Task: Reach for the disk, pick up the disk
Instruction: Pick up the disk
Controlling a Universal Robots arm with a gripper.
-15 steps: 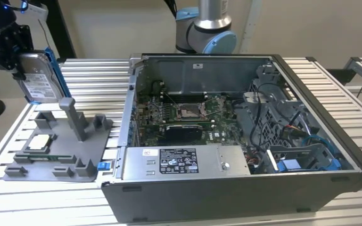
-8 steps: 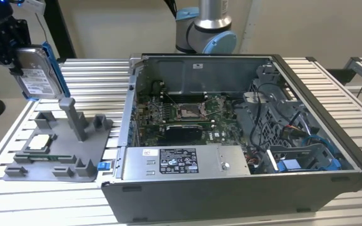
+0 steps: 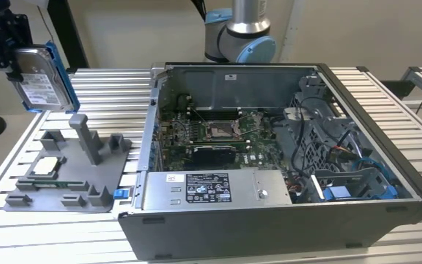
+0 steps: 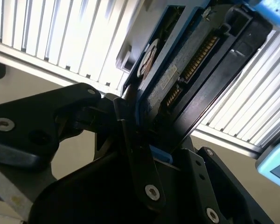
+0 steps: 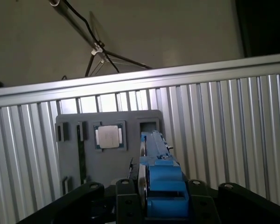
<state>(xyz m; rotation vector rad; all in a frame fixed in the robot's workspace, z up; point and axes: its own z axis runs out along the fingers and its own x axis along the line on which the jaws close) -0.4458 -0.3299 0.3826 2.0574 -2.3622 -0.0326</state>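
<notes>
Here, in the exterior view, the arm is showing its grey and blue joint behind the open case. The black gripper is hanging high at the exterior view's far left. It is clamping the disk by its upper end. The disk is hanging nearly upright, with its white label facing the camera and a blue rail running down its edge. The tabletop is made of ribbed aluminium slats and is carrying the case and, at the exterior view's left, a grey fixture. A square chip is lying in the fixture. The disk is hanging above the fixture's far end, apart from its posts.

In the second wrist view, the gripper is pressing its black fingers against both faces of the disk. The disk is showing edge-on, with its row of connector pins and a blue strip at the clamp. The tabletop slats are lying behind it.

In the first wrist view, the camera is looking down past the gripper. The disk is sitting between the fingers, blue rail facing the camera. Below it the fixture is lying on the tabletop with the chip in its pocket. Beyond the tabletop's edge a thin-legged stand is standing on the floor.
</notes>
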